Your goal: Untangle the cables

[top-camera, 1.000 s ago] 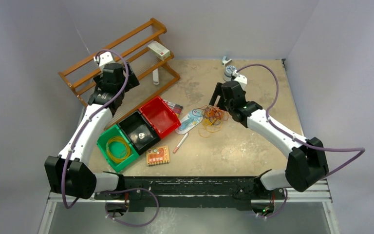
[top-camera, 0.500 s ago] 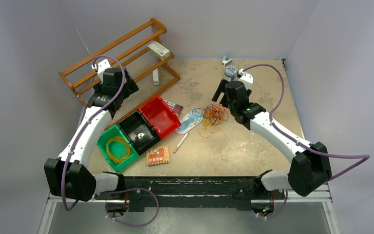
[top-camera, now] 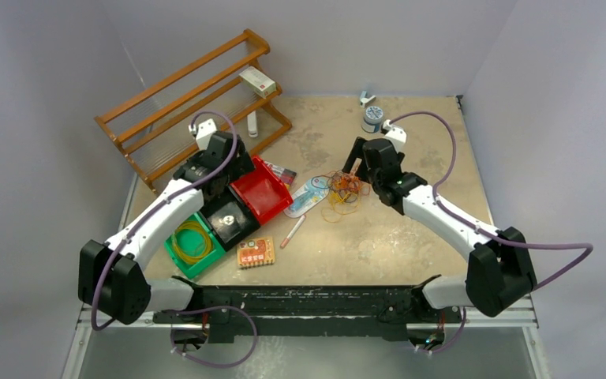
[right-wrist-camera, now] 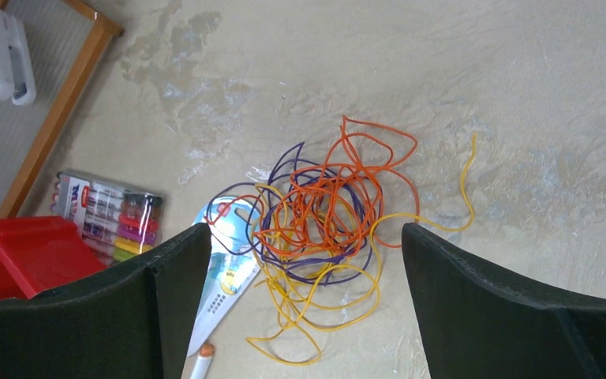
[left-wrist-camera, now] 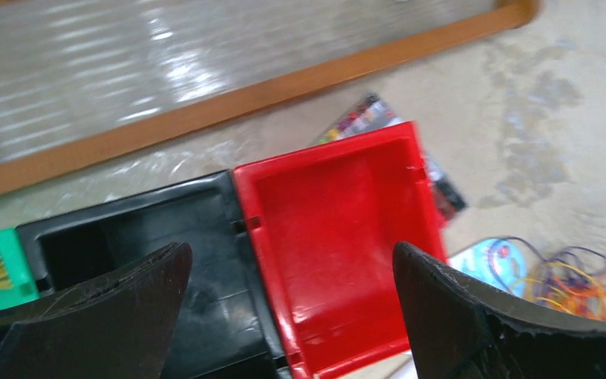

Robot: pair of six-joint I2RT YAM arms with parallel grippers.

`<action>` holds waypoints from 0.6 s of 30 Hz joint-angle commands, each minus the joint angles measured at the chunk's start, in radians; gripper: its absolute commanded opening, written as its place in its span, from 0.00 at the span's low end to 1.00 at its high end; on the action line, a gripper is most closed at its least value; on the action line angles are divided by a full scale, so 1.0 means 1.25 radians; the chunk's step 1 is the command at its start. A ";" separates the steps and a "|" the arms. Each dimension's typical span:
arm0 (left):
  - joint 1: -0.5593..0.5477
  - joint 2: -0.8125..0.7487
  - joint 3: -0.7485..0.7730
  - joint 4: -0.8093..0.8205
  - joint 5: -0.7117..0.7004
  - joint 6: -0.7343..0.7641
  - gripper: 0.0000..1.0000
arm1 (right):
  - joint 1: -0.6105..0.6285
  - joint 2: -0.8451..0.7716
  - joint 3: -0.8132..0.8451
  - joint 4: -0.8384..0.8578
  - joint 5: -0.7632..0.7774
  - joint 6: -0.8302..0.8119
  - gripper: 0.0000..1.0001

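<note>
**Q.** Where did the cables (right-wrist-camera: 323,217) lie?

**A.** In one loose knot on the table (right-wrist-camera: 536,103), directly below the right gripper (right-wrist-camera: 296,237); its fingers stood spread wide and held nothing; the knot's left edge overlapped a blue card (right-wrist-camera: 225,268); a separate yellow coil (top-camera: 192,239) lay in the green bin (top-camera: 197,268).

**Q.** And the left gripper (left-wrist-camera: 289,253)?

**A.** Likewise spread and empty; it hung above the red bin (left-wrist-camera: 339,221) and the black bin (left-wrist-camera: 142,237), well apart from the knot.

**Q.** How would the wires probably handle?

**A.** Judging by their thin, springy loops: very light, limp, and smooth enough to slip from a loose pinch; a pull on one would likely drag the whole knot, and perhaps the card, unless the other arm pinned it.

**Q.** Where was the best hold?

**A.** Probably on a strand standing clear of the mass; the yellow tail (right-wrist-camera: 467,185) at the right, or the orange loop (right-wrist-camera: 383,142) at the top; a pinch at the centre would likely trap several colours at once.
</note>
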 commanded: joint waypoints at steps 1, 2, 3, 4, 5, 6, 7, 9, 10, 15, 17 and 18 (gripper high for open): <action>-0.008 -0.005 -0.045 -0.034 -0.092 -0.082 0.98 | -0.002 -0.019 -0.017 0.054 -0.019 -0.016 0.91; -0.009 -0.004 -0.056 -0.031 -0.094 -0.085 0.98 | -0.002 -0.019 -0.020 0.061 -0.024 -0.019 0.91; -0.009 0.000 -0.070 -0.023 -0.093 -0.087 0.98 | -0.002 -0.019 -0.022 0.065 -0.032 -0.021 0.91; -0.009 0.004 -0.079 -0.013 -0.086 -0.088 0.99 | -0.002 -0.018 -0.023 0.069 -0.035 -0.022 0.91; -0.009 0.011 -0.088 0.003 -0.075 -0.089 0.99 | -0.002 -0.017 -0.024 0.071 -0.037 -0.023 0.91; -0.008 0.021 -0.098 0.021 -0.063 -0.089 0.99 | -0.002 -0.016 -0.024 0.073 -0.041 -0.025 0.91; -0.008 0.032 -0.106 0.047 -0.045 -0.089 0.99 | -0.002 -0.015 -0.024 0.076 -0.045 -0.028 0.91; -0.008 0.066 -0.117 0.084 -0.023 -0.090 0.99 | -0.002 -0.020 -0.025 0.081 -0.050 -0.034 0.91; -0.008 0.075 -0.117 0.098 -0.017 -0.090 0.99 | -0.002 -0.023 -0.028 0.084 -0.053 -0.036 0.91; -0.008 0.126 -0.097 0.171 -0.008 -0.059 0.99 | -0.001 -0.054 -0.053 0.115 -0.076 -0.052 0.91; -0.009 0.152 -0.077 0.190 -0.002 -0.041 0.99 | -0.002 -0.065 -0.064 0.130 -0.088 -0.057 0.91; -0.008 0.170 -0.066 0.199 0.003 -0.031 0.99 | -0.002 -0.070 -0.068 0.135 -0.094 -0.059 0.91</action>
